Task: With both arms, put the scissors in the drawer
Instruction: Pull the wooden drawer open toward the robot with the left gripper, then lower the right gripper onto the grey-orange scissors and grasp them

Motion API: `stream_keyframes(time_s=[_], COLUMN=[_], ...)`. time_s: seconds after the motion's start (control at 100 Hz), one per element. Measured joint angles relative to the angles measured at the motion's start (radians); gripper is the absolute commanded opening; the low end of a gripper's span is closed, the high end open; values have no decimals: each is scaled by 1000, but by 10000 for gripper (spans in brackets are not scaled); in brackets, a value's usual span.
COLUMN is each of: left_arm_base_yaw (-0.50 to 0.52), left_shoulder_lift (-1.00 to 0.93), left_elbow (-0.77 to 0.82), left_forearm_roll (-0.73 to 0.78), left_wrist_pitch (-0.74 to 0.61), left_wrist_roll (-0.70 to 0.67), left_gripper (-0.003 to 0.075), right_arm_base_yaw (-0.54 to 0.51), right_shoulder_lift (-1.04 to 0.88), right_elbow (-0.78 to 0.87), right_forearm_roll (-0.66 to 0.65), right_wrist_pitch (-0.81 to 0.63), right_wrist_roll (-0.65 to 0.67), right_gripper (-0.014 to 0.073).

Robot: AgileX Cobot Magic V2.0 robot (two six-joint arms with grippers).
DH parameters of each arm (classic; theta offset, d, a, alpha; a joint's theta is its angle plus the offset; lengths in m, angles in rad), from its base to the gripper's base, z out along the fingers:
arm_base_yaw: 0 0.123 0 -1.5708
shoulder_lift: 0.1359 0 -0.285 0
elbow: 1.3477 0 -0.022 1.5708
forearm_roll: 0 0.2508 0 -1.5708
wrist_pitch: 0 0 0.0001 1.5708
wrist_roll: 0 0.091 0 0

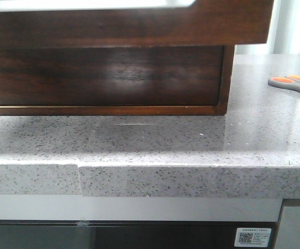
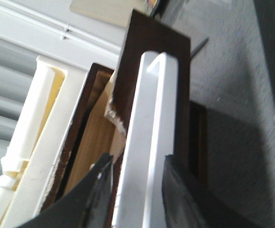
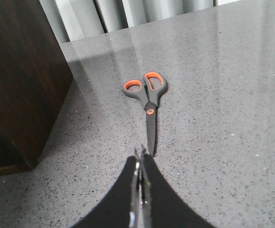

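Front view shows the drawer (image 1: 129, 21) pulled out over the front of the dark wooden cabinet (image 1: 106, 78), its brown front overhanging the speckled stone counter (image 1: 155, 140). A strip of white lining shows along its top edge. The scissors (image 1: 294, 84) lie flat on the counter to the right, well apart from the cabinet, only their orange-lined loops and part of the grey handles in frame.

In the left wrist view, the left gripper (image 2: 136, 190) straddles the drawer's white edge, one black finger on each side, closed on the drawer. That hold probably keeps the drawer open and steady so the other arm has a clear drop spot.

In the right wrist view, the right gripper (image 3: 140, 164) has its fingers pressed together with nothing between them, the tips just short of the blade tip. The scissors (image 3: 147, 97) lie closed, loops pointing away from the gripper, beside the cabinet's side wall (image 3: 18, 76).

The pick has not yet begun; the fingers would need to spread before they can take the scissors.
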Motion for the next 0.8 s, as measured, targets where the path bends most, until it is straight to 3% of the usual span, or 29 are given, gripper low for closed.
stream_keyframes(time_s=[0.36, 0.62, 0.8], left_arm_base_yaw=[0, 0, 0], left_shoulder_lift=[-51, -122, -190], left_elbow=[0, 0, 0], left_forearm_roll=[-86, -107, -138], left_wrist_pitch=[-45, -64, -48], left_wrist_roll=[-44, -99, -168], left_gripper=[287, 286, 286], right_arm_base_yaw=[0, 0, 21], right_shoulder_lift=[6, 140, 331], right_elbow=[-10, -53, -143], right_forearm_roll=[0, 0, -58], right_wrist_pitch=[4, 4, -11], right_wrist_roll=[0, -35, -55], right_gripper=[-46, 213, 244])
